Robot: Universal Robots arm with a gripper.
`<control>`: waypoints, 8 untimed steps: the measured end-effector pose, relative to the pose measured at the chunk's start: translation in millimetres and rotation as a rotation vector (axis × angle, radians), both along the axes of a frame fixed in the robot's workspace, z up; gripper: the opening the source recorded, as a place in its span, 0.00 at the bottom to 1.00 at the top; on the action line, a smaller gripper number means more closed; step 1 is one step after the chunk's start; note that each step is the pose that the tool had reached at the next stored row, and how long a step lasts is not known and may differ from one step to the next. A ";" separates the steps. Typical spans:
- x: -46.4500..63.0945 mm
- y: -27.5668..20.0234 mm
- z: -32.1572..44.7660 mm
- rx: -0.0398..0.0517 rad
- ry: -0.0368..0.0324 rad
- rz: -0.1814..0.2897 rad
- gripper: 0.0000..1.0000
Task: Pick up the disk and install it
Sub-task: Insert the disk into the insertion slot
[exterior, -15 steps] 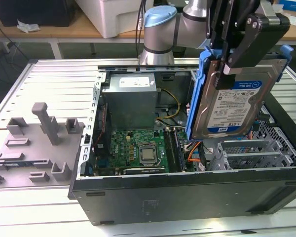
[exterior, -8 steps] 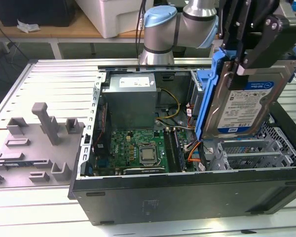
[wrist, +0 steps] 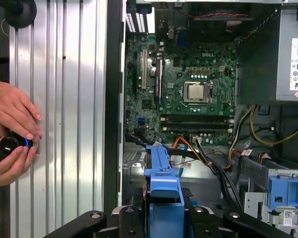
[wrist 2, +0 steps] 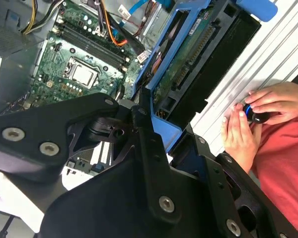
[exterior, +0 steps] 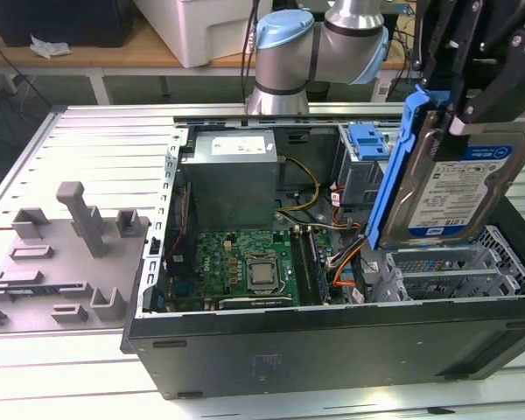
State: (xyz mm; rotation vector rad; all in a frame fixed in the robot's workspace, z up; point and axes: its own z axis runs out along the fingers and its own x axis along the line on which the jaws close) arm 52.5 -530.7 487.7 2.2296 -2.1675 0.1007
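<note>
So, pickup is done: my gripper (exterior: 462,103) clamps the disk (exterior: 459,179), hanging on edge above the open computer case (exterior: 332,350), at the exterior view's right; it isn't seated yet.

Ribbed metal tabletop (exterior: 96,149), wooden bench (exterior: 114,52) behind it, white box (exterior: 210,31) and black case (exterior: 61,22) on the bench

A: Claw (exterior: 462,115)?
B: Upper part cut off at the exterior view's top edge; grips disk (exterior: 455,192), covering its top corner.
A: Hands (wrist: 10,114)?
B: In the first wrist view, cut at the wrists by the edge; knob (wrist: 10,145) half covered.
A: Case (exterior: 332,346)?
B: Cut at the exterior view's right.
</note>
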 end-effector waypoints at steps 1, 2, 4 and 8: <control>1.2 -0.5 -0.2 0.0000 0.0001 0.000 0.36; 2.1 -0.9 -0.4 0.0001 0.0000 0.000 0.36; 4.7 -2.0 -0.6 0.0001 0.0000 0.000 0.36; 13.7 -2.8 -1.2 0.0002 0.0000 0.000 0.36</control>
